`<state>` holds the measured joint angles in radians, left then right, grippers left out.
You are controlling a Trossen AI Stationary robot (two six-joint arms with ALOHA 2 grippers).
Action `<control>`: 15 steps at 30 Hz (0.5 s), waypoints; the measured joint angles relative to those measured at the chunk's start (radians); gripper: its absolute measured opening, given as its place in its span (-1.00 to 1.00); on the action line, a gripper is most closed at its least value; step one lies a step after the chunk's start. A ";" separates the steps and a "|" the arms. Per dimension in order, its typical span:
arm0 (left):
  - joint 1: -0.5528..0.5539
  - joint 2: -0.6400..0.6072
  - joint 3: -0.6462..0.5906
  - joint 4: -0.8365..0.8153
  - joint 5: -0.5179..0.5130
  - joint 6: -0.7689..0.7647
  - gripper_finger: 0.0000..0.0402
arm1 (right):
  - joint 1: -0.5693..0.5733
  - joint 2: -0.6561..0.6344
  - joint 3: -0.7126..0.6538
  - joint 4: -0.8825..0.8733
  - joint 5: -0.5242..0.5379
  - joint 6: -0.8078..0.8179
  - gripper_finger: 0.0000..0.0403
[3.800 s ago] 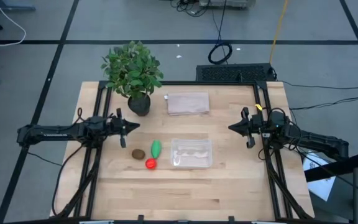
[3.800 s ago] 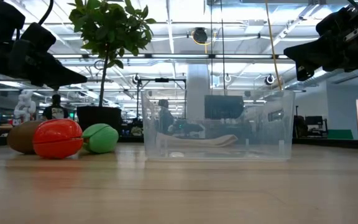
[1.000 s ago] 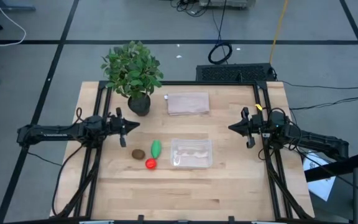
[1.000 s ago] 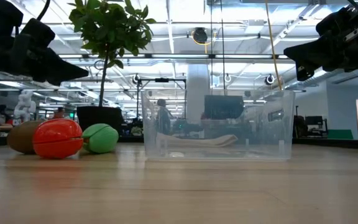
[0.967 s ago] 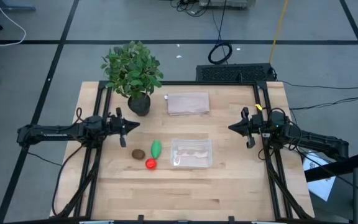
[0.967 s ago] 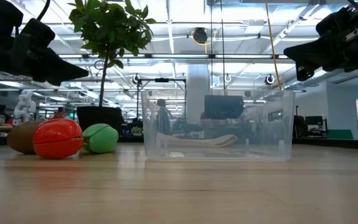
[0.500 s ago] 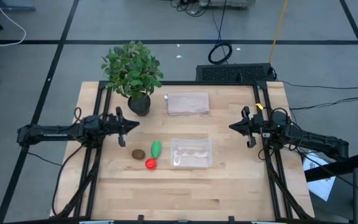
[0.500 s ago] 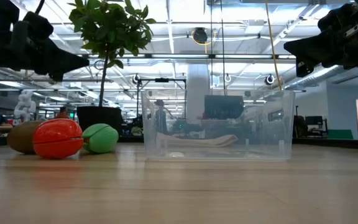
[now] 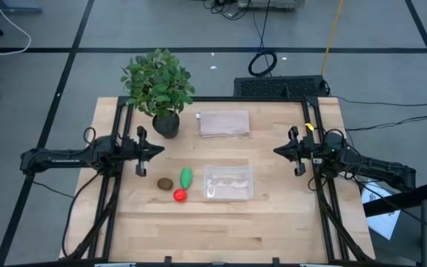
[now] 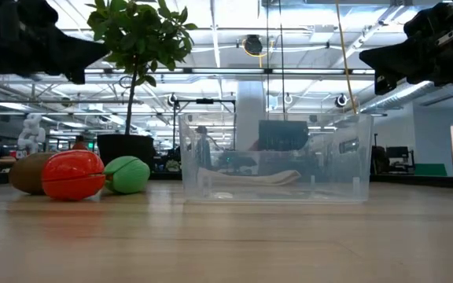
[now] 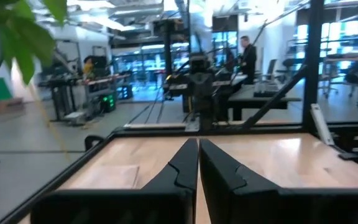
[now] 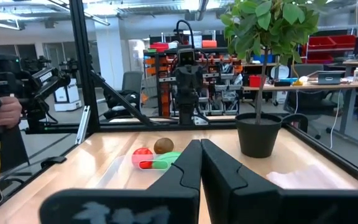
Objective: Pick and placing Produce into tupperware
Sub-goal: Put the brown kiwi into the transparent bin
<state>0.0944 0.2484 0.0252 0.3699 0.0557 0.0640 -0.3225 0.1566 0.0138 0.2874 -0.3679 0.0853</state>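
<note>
- High view: the clear tupperware (image 9: 228, 182) sits mid-counter (image 9: 273, 230); just left of it lie the green piece (image 9: 186, 176), brown piece (image 9: 165, 183) and red piece (image 9: 179, 196). A potted plant (image 9: 159, 85) and pinkish cloth (image 9: 224, 123) stand farther back. Left pincer (image 9: 160, 150) and right pincer (image 9: 276, 153) hover at opposite sides, both clenched, grasping nothing.
- Low view: nothing stands between produce and tupperware.
- Right wrist view: a person's hand (image 12: 2, 113) shows beyond the counter.
</note>
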 joint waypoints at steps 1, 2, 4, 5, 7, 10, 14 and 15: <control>0.000 0.000 0.004 0.002 0.009 -0.006 -0.89 | 0.000 0.000 0.000 0.000 0.000 0.000 -1.00; 0.000 0.000 0.007 0.001 0.021 -0.012 -0.89 | 0.000 0.000 0.000 0.000 0.000 0.000 -1.00; 0.000 0.000 0.015 0.001 0.039 -0.021 -0.89 | 0.000 0.000 0.000 0.000 0.000 0.000 -1.00; 0.000 0.000 0.020 0.001 0.044 -0.027 -0.89 | 0.000 0.000 0.000 0.000 0.000 0.000 -1.00; 0.000 0.000 0.035 0.001 0.052 -0.041 -0.89 | 0.000 0.000 0.000 0.000 0.000 0.000 -1.00; 0.000 0.000 0.069 0.000 0.067 -0.040 -0.89 | 0.000 0.000 0.000 0.000 0.000 0.000 -1.00; 0.000 0.000 0.137 -0.008 0.067 -0.003 -0.89 | 0.000 0.000 0.000 -0.001 0.000 0.000 -1.00; 0.000 0.000 0.158 -0.015 0.068 0.007 -0.88 | 0.000 0.000 0.000 0.000 0.000 0.000 -1.00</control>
<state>0.0944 0.2485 0.1830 0.3546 0.1234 0.0709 -0.3226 0.1566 0.0135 0.2871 -0.3679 0.0853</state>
